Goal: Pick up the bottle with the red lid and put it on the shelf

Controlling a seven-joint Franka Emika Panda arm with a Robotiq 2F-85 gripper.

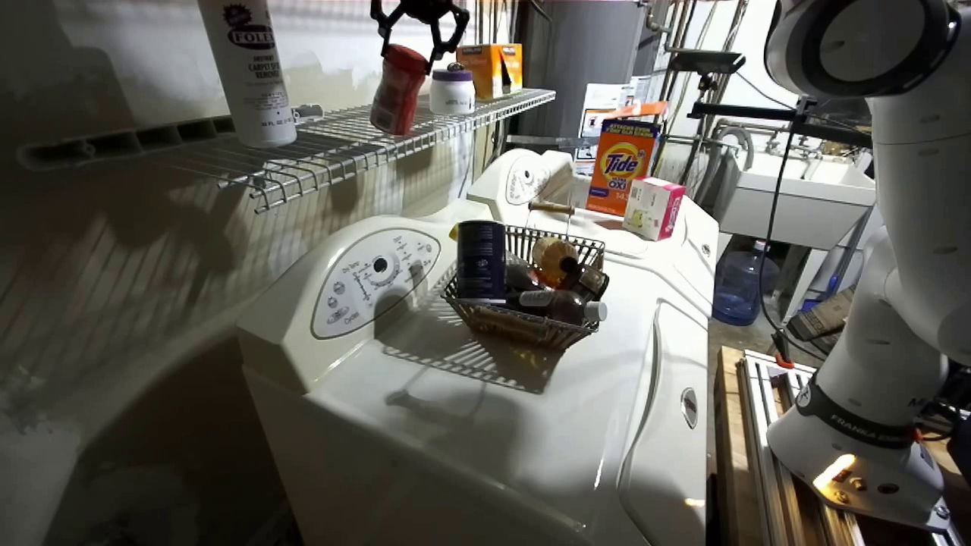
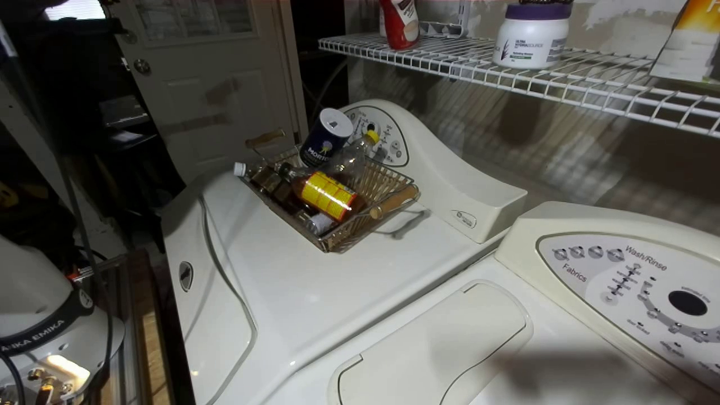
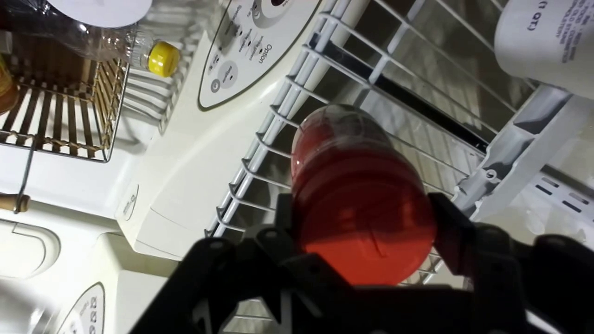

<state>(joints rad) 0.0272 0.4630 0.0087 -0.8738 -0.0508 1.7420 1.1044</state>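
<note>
Gripping the red bottle (image 1: 398, 91) around its lid with the claw (image 3: 365, 225), right before the wrist camera, pressing in from both sides. Holding it, leaning somewhat, over the shelf (image 2: 458, 61), seemingly near its front edge. Probably being at the placing step, with the picking up apparently done. Calling next for straightening the bottle and seating its base there before letting go; not showing for certain any contact now.

Going left to right in an exterior view: finding on the shelf the white bottle (image 1: 254, 76), then, past the red bottle, the jar (image 1: 453, 92) and the orange box (image 1: 485, 72), giving no sight of contents. Coming next to the basket (image 1: 516, 324) on the white machine (image 1: 463, 440), seeing in it the blue canister (image 1: 481, 262), the amber bottle (image 1: 554, 258) and, lying along the near side, the white-capped bottle (image 1: 565, 305). Ending at the jug (image 1: 743, 288), not making out its contents.
</note>
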